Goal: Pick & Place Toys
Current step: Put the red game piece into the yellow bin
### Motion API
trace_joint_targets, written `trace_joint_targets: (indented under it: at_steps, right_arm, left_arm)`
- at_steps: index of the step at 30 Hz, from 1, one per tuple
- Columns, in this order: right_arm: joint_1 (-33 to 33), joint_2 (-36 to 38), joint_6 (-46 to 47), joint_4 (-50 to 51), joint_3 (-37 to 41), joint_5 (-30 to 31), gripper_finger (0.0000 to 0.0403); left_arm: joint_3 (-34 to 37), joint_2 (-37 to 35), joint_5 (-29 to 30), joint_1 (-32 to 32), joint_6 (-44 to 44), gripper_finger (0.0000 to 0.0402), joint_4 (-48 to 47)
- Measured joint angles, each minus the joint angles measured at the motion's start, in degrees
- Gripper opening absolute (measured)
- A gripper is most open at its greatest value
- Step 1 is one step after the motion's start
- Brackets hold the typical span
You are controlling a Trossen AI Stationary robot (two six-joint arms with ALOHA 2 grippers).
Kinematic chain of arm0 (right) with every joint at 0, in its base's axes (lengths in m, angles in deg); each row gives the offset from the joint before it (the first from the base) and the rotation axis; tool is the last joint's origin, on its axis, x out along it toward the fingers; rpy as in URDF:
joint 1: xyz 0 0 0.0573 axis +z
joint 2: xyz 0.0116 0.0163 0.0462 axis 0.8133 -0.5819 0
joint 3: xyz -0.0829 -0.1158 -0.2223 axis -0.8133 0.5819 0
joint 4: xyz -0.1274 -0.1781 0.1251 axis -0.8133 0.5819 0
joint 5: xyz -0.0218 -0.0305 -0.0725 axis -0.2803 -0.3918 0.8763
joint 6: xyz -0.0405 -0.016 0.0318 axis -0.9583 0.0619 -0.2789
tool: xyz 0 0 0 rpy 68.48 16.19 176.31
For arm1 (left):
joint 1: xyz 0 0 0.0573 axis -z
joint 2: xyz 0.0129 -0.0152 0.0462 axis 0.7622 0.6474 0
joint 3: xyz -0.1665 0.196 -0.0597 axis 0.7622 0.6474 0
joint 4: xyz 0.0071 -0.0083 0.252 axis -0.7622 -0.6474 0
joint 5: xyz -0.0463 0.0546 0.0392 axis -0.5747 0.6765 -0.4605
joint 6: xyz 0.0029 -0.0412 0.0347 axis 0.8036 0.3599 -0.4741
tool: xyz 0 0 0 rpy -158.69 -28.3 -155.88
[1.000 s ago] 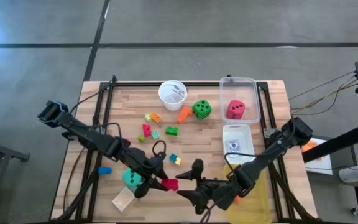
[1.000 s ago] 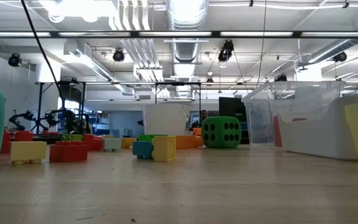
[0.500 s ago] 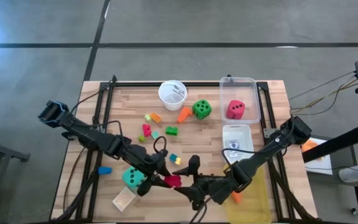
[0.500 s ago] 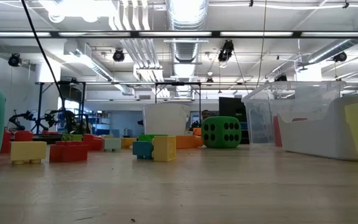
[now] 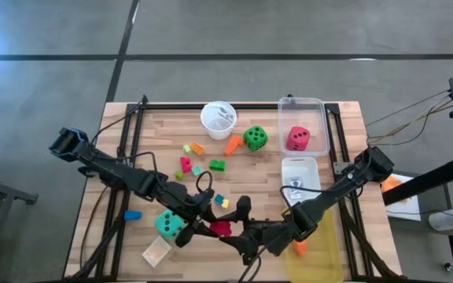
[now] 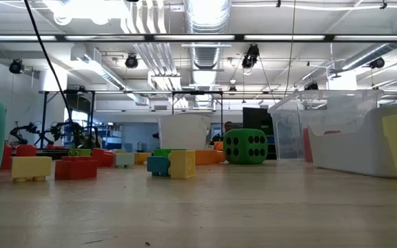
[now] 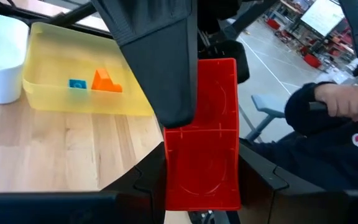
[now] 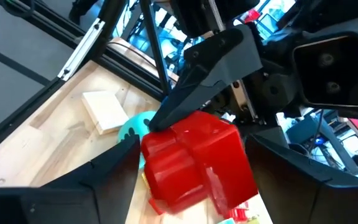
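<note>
My left gripper (image 5: pixel 207 224) is shut on a flat red block (image 5: pixel 220 229), held above the table's near middle. My right gripper (image 5: pixel 233 229) faces it from the right. It is open, with one finger on each side of the red block (image 8: pixel 197 158). A teal die (image 5: pixel 167 225) and a tan tile (image 5: pixel 156 251) lie on the table under the left arm. A green die (image 5: pixel 255 138) sits further back. A red-pink die (image 5: pixel 298 138) rests in the clear bin (image 5: pixel 321 106). Several small blocks (image 5: pixel 187 161) lie scattered mid-table. My left gripper pinches the red block's end nearest it (image 7: pixel 201 196) between its two fingers. It comes nearly level from the table's left, and the block sticks out ahead of the fingers, clear of the table. My right gripper's fingers (image 8: pixel 114 171) flank the block's other end; I cannot tell whether they touch it.
A yellow bin (image 5: pixel 329 251) holding an orange and a blue block stands at the near right, under the right arm. A white bin (image 5: pixel 301 177) is behind it. A white cup (image 5: pixel 218 118) stands at the far middle. A blue block (image 5: pixel 132 214) lies near the left.
My right gripper has edged toward the table's left, so its open fingers now stand further along the red block. The block stays in my left gripper's hold, clear of the table.
</note>
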Motion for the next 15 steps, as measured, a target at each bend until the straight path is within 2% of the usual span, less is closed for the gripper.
trace_joint_targets:
  at_steps: [7, 13, 15]
  right_arm:
    - [0.02, 0.0, 0.0, 0.26, 0.0, -0.72, 0.0194]
    - [0.02, 0.0, -0.23, 0.34, -0.02, -0.87, 0.0194]
    - [0.02, 0.0, 0.07, 0.29, -0.06, -1.22, 0.0194]
  left_arm:
    - [0.0, 0.0, -1.53, 0.0, 0.02, 0.0133, -0.07]
    - [0.0, 0.0, -2.45, -0.04, 0.31, 0.0133, 0.36]
    - [0.02, 0.04, -2.57, -0.04, 0.66, 0.0147, 1.24]
